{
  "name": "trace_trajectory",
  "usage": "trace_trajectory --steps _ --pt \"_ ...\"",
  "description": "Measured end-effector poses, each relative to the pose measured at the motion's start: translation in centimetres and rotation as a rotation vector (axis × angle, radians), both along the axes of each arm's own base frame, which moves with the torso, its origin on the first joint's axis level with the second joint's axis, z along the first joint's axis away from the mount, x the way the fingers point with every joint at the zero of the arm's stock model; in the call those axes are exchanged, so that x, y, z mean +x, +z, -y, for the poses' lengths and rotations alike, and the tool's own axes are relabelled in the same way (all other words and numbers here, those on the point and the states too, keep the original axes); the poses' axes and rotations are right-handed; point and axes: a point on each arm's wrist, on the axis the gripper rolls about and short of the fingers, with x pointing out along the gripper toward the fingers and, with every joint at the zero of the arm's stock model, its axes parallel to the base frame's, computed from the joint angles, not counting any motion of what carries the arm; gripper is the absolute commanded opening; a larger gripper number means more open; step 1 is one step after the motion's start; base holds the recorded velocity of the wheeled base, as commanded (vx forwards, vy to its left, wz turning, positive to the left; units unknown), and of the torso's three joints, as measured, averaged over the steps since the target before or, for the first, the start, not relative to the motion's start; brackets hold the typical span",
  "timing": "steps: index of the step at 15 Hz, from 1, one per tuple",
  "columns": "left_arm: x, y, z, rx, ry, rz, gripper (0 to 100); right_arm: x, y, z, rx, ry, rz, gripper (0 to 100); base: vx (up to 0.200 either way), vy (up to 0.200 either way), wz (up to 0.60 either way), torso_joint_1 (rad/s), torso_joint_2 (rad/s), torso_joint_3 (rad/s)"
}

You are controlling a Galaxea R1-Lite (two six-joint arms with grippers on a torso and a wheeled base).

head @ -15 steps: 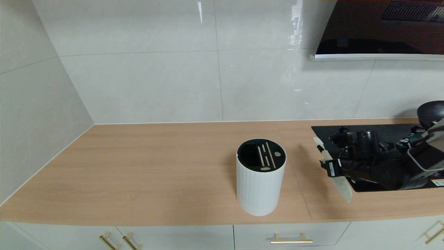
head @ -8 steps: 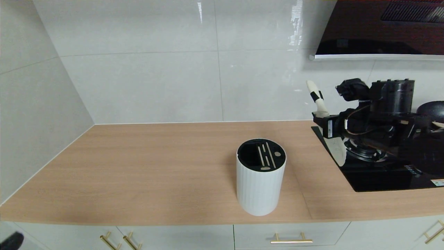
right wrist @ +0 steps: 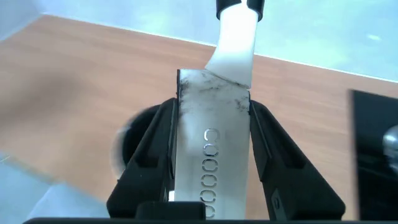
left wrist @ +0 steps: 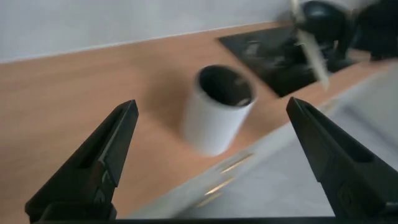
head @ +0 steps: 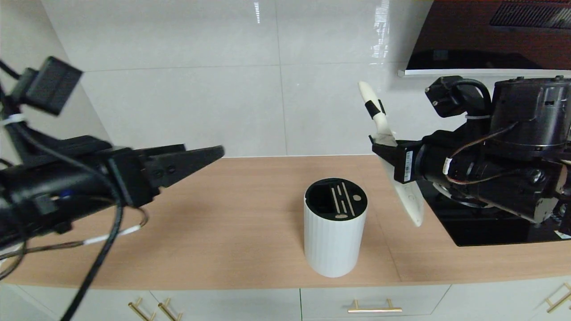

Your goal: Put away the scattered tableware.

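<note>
A white ribbed cylindrical holder (head: pixel 334 240) with a black slotted top stands on the wooden counter (head: pixel 223 223) near its front edge. My right gripper (head: pixel 392 154) is shut on a cream knife (head: pixel 411 203), up in the air just right of the holder, handle tilted up and blade pointing down. In the right wrist view the knife (right wrist: pixel 214 106) sits clamped between the fingers (right wrist: pixel 152 162), with the holder (right wrist: pixel 132 140) blurred below. My left gripper (head: pixel 209 156) hovers open over the counter, left of the holder (left wrist: pixel 214 121), which shows between its wide-spread fingers (left wrist: pixel 118 130).
A black cooktop (head: pixel 468 229) lies on the counter at the right, under a dark range hood (head: pixel 486 40). Tiled walls close off the back and left. Drawers with gold handles (head: pixel 374 308) sit below the counter's front edge.
My right gripper has lifted the knife off the counter by the cooktop and carried it up and left toward the holder. My left arm has come into view from the left.
</note>
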Motion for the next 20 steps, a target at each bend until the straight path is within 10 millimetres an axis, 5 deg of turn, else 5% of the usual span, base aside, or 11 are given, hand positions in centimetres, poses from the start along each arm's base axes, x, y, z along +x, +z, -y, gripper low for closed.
trace_trajectory --steps 3,6,10,20 --pt "6.2 -2.0 4.9 -0.134 -0.074 0.035 100 -1.7 -0.5 -2.1 0.022 0.062 -0.028 0 0.000 0.000 0.00 0.000 0.00 0.000" --pt "8.4 -3.0 9.2 -0.280 -0.218 -0.059 100 -2.7 -0.7 -3.3 0.020 0.097 -0.036 0 0.000 0.000 0.00 0.000 0.00 0.000" --pt "8.3 -3.9 10.2 -0.344 -0.361 -0.196 100 -4.2 -1.0 -4.7 0.035 0.153 -0.056 0 0.000 0.000 0.00 0.000 0.00 0.000" --pt "9.8 -5.0 11.5 -0.360 -0.348 -0.174 100 -5.5 -2.7 -6.4 -0.015 0.175 -0.083 0 0.000 0.000 0.00 0.000 0.00 0.000"
